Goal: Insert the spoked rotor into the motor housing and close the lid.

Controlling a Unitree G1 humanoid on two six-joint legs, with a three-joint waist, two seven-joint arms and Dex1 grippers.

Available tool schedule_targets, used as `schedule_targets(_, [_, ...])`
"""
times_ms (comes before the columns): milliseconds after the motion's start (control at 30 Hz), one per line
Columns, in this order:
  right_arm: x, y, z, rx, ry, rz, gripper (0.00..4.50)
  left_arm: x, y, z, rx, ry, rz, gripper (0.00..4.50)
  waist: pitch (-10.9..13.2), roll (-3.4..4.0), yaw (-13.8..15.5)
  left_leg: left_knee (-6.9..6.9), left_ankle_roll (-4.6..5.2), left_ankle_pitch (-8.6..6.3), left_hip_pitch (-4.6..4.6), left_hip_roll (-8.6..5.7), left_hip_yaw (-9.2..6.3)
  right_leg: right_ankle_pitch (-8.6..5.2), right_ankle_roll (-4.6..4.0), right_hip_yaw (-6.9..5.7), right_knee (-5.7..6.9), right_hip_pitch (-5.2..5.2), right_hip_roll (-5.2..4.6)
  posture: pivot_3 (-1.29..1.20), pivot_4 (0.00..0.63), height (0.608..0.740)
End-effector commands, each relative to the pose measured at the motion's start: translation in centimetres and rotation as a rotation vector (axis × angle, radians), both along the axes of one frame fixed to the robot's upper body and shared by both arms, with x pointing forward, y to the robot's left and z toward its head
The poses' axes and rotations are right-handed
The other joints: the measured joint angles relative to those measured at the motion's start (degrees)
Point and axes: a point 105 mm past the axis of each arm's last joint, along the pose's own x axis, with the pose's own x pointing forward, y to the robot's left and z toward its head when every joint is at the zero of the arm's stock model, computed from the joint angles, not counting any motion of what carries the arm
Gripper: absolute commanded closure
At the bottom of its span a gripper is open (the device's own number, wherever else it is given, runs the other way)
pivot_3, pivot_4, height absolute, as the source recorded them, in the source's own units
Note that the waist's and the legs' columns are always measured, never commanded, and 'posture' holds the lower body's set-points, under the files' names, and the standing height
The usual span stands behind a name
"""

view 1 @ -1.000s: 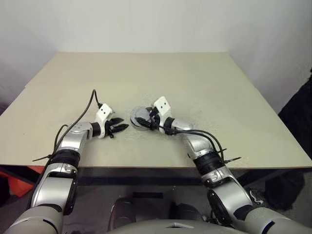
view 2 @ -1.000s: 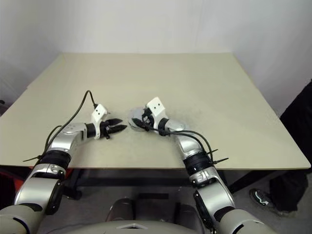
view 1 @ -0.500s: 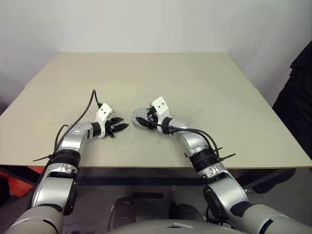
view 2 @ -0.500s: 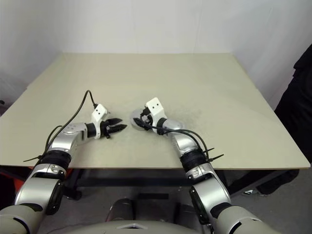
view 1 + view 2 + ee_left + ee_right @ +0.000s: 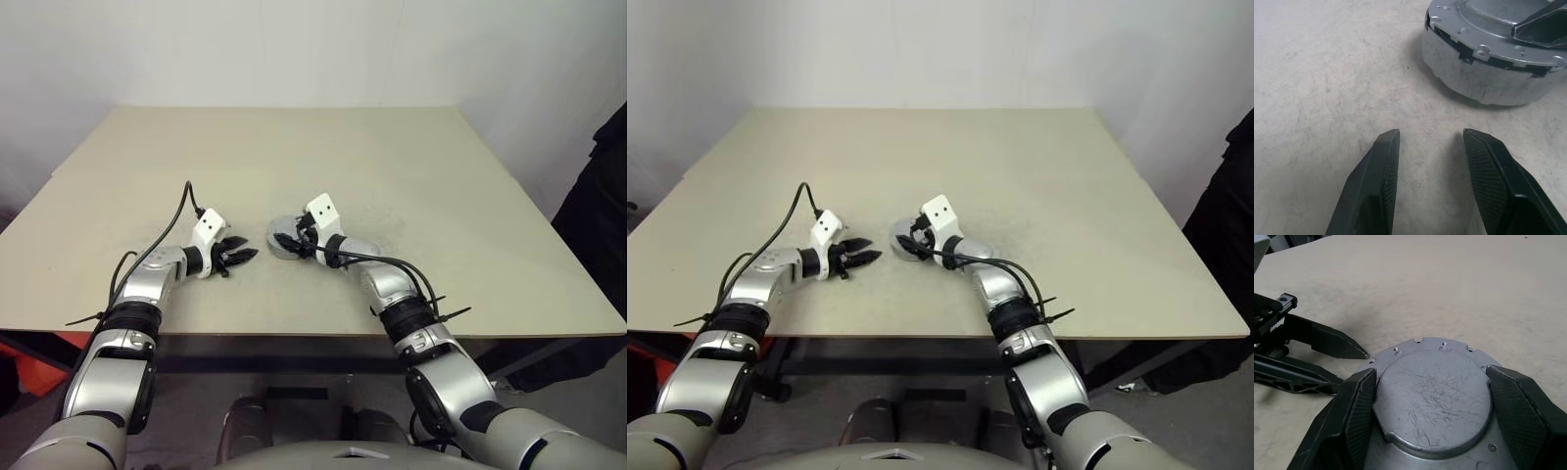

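Fingers of the left gripper [image 5: 1430, 142] stand apart with nothing between them, their tips low over the bare counter [image 5: 294, 147]. Just past those tips and apart from them sits the motor housing [image 5: 1488, 73], a round silver casing resting flat on the counter. The lid [image 5: 1432, 399], a scratched grey disc with a notched edge, lies on top of the housing. The right gripper [image 5: 1432, 382] straddles it, one black finger on each side of the lid's raised centre; whether the pads [image 5: 1364, 396] press against it cannot be told. No brand, label or writing can be read on any part.
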Motion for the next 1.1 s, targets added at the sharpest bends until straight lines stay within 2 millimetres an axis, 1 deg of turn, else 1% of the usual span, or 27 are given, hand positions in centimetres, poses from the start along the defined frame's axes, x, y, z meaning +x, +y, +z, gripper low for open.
schedule_targets(33, [0.6, -0.2, 0.2, -0.002, -0.009, -0.026, 1.39, 0.4, -0.1, 1.3, -0.004, -0.047, -0.005, 2.3, 0.0, 0.0, -0.03, 0.0, 0.0, 0.0, 0.04, 0.0, 0.0, 0.0, 0.0, 0.0, 0.01, 0.02, 0.0, 0.0, 0.0, 0.74])
schedule_targets(167, [0.9, -0.4, -0.1, -0.03, -0.017, -0.049, 1.39, 0.4, 0.0, 1.2, -0.004, -0.046, 0.0, 2.3, 0.0, 0.0, -0.08, 0.0, 0.0, 0.0, 0.31, 0.0, 0.01, -0.07, 0.12, 0.02, 0.02, 0.25, 0.0, 0.0, 0.0, 0.74])
schedule_targets(233, [0.9, -0.4, -0.3, -0.036, -0.019, -0.047, 1.39, 0.4, 0.0, 1.2, -0.003, -0.046, 0.002, 2.3, 0.0, 0.0, -0.08, 0.0, -0.01, 0.0, 0.34, 0.01, 0.01, -0.19, 0.33, 0.02, 0.02, 0.28, 0.0, 0.0, 0.0, 0.74])
schedule_targets(367, [1.0, -0.3, -0.5, -0.047, -0.019, -0.053, 1.39, 0.3, 0.0, 1.2, -0.005, -0.045, 0.005, 2.3, 0.0, 0.0, -0.06, 0.0, -0.01, 0.0, 0.39, 0.01, 0.01, -0.21, 0.35, 0.02, 0.03, 0.35, 0.0, 0.0, 0.0, 0.74])
schedule_targets(433, [1.0, 0.1, -0.2, -0.027, -0.024, -0.049, 1.39, 0.3, 0.0, 1.2, -0.005, -0.044, 0.006, 2.3, 0.0, 0.0, -0.1, 0.0, -0.01, 0.01, 0.42, 0.01, 0.0, -0.21, 0.35, 0.03, 0.03, 0.37, 0.0, 0.0, 0.0, 0.74])
schedule_targets(533, [0.7, 0.7, 1.3, 0.054, -0.039, -0.019, 1.39, 0.2, 0.0, 1.1, -0.007, -0.043, 0.006, 2.3, 0.0, 0.0, -0.17, 0.0, -0.01, 0.01, 0.42, 0.02, 0.0, -0.21, 0.35, 0.03, 0.04, 0.35, 0.0, 0.0, 0.0, 0.74])
schedule_targets(600, [0.5, 1.0, 1.9, 0.065, -0.063, 0.006, 1.39, 0.2, 0.0, 1.1, -0.007, -0.042, 0.007, 2.3, 0.0, 0.0, -0.15, 0.0, -0.02, 0.01, 0.4, 0.02, 0.0, -0.2, 0.34, 0.03, 0.07, 0.33, 0.0, 0.0, 0.0, 0.74])
schedule_targets(667, [0.1, 1.3, 3.0, 0.096, -0.086, 0.037, 1.39, 0.2, 0.0, 1.1, -0.007, -0.042, 0.008, 2.3, 0.0, 0.0, -0.1, 0.0, -0.01, 0.01, 0.34, 0.02, 0.0, -0.19, 0.32, 0.03, 0.08, 0.3, 0.0, 0.0, 0.0, 0.74])
schedule_targets(700, [-0.1, 1.4, 3.4, 0.113, -0.093, 0.048, 1.39, 0.2, 0.0, 1.1, -0.008, -0.042, 0.008, 2.3, 0.0, 0.0, -0.1, 0.0, -0.01, 0.01, 0.32, 0.02, 0.0, -0.04, 0.05, 0.03, 0.08, 0.28, 0.0, 0.0, 0.0, 0.74])
schedule_targets(767, [-0.2, 1.4, 3.9, 0.132, -0.095, 0.057, 1.39, 0.2, 0.0, 1.1, -0.008, -0.041, 0.007, 2.3, 0.0, 0.01, -0.12, -0.02, 0.01, -0.01, 0.25, 0.02, 0.01, -0.01, -0.03, 0.03, 0.07, 0.19, 0.0, 0.0, 0.0, 0.74])
schedule_targets(933, [0.4, 0.7, 2.8, 0.082, -0.084, 0.014, 1.39, 0.2, -0.2, 1.0, -0.009, -0.041, 0.005, 2.3, 0.0, 0.01, -0.11, -0.04, 0.05, -0.03, 0.12, 0.02, 0.04, -0.04, -0.09, 0.03, 0.04, 0.07, 0.01, 0.0, 0.0, 0.74])
schedule_targets(1100, [0.5, 0.5, 1.6, 0.033, -0.067, 0.0, 1.39, 0.3, -0.2, 1.1, -0.008, -0.043, 0.005, 2.3, 0.01, 0.01, -0.12, -0.04, 0.05, -0.03, 0.13, 0.02, 0.04, -0.05, -0.08, 0.03, 0.04, 0.07, 0.0, 0.0, 0.0, 0.74])
